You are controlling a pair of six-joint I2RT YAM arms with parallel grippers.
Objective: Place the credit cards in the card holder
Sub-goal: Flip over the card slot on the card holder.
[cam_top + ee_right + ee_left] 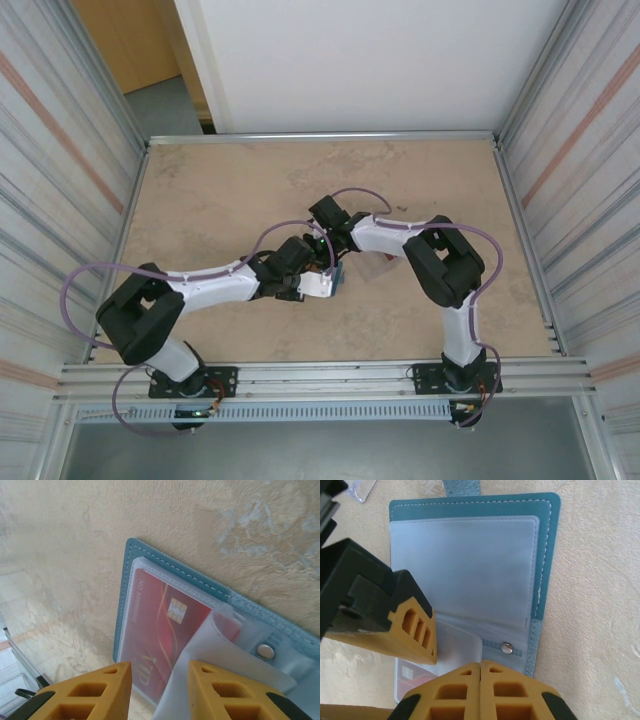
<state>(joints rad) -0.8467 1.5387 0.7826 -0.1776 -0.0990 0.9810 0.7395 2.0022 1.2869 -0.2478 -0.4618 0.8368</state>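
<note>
The left gripper has its fingertips clenched together with no gap, right at the edge of a curled clear sleeve. Whether it pinches that sleeve I cannot tell. The right gripper is released, its fingers partly spread above the red credit card, which sits in a pocket of the open card holder. The lifted sleeve hides the card's far end. The holder lies near the middle of the worktop, where both arms meet with bent elbows.
</note>
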